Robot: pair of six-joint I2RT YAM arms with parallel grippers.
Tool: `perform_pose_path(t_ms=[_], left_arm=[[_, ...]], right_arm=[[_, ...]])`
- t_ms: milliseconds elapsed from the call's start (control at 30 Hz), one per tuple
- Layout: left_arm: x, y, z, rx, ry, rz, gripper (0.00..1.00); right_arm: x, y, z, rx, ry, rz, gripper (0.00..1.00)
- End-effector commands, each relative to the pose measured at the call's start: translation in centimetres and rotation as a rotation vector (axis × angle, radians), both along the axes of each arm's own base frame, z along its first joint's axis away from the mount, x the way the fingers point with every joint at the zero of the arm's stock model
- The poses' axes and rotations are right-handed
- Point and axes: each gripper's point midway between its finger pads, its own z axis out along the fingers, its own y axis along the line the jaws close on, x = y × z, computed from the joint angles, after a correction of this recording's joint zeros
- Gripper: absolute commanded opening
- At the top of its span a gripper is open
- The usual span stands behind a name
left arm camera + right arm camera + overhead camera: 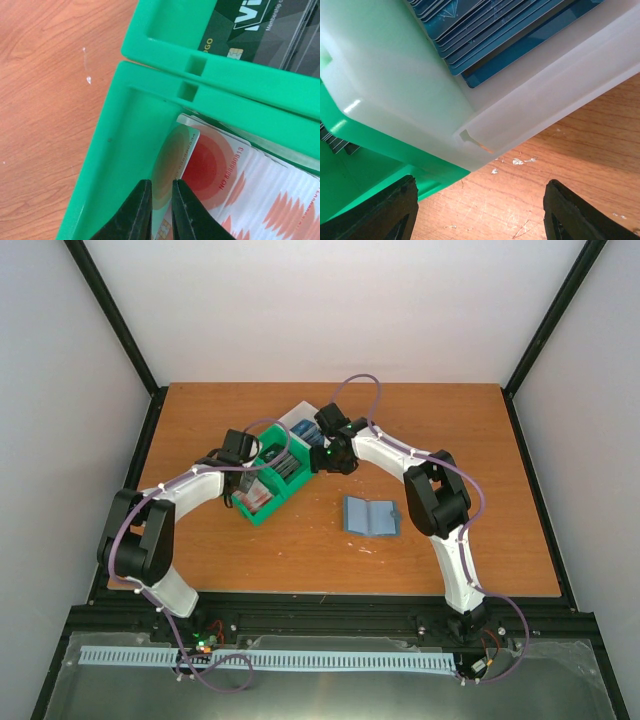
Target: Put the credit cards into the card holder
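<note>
a: start on the left. what is the left gripper [160, 182] doing?

b: it's down in the near-left compartment of the green plastic bin [105, 165]. its black jaws are almost together, not yet closed on the edge of a pale plastic card with a red disc [175, 155]. that card stands against the bin wall, with white red-ringed cards [225, 175] just behind it.

a: so the step is getting that one card out?

b: i'd say so. it should lift straight up, away from the wall, so that the ringed cards behind don't ride along. the bite may be shallow, so a slow pull seems wise. the dark plastic cards [270, 30] in the next compartment aren't touched.

a: and further right?

b: the right gripper [480, 182] hangs over the orange-brown wooden table [560, 150], at the corner where the green bin meets a white translucent plastic bin [395, 75] of blue plastic cards [510, 35]. its jaws are wide apart, on nothing. it could brace the bins if they shift.

a: the target?

b: the teal-blue folding card holder [370, 516] lies open and flat, right of the bins and nearer, apart from them. the card has to travel right and near, then go in edge-first, level with a slot.
</note>
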Motion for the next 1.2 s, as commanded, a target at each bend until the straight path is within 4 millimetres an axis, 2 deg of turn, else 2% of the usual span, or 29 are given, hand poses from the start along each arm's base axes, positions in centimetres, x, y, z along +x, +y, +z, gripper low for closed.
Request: perform_pose_path(t_ms=[0, 467, 800, 967, 1167], left_arm=[[0.7, 0.6, -0.1, 0.055, -0.028, -0.01, 0.15], [0.5, 0.9, -1.5, 0.086, -0.01, -0.014, 0.19], [0.8, 2.0, -1.5, 0.15, -0.031, 0.012, 0.25], [1.3, 2.4, -0.5, 0.173, -0.07, 0.032, 0.23], [1.5, 2.9, -0.4, 0.198, -0.083, 0.05, 0.17]], right_arm=[[0.1, 0.1, 1.0, 0.004, -0.026, 0.003, 0.68], [0.1, 0.1, 1.0, 0.007, -0.027, 0.006, 0.68], [0.0, 0.0, 1.1, 0.009, -0.025, 0.004, 0.68], [0.0, 0.2, 1.2, 0.016, -0.027, 0.006, 0.68], [0.0, 0.2, 1.3, 0.018, -0.028, 0.004, 0.68]])
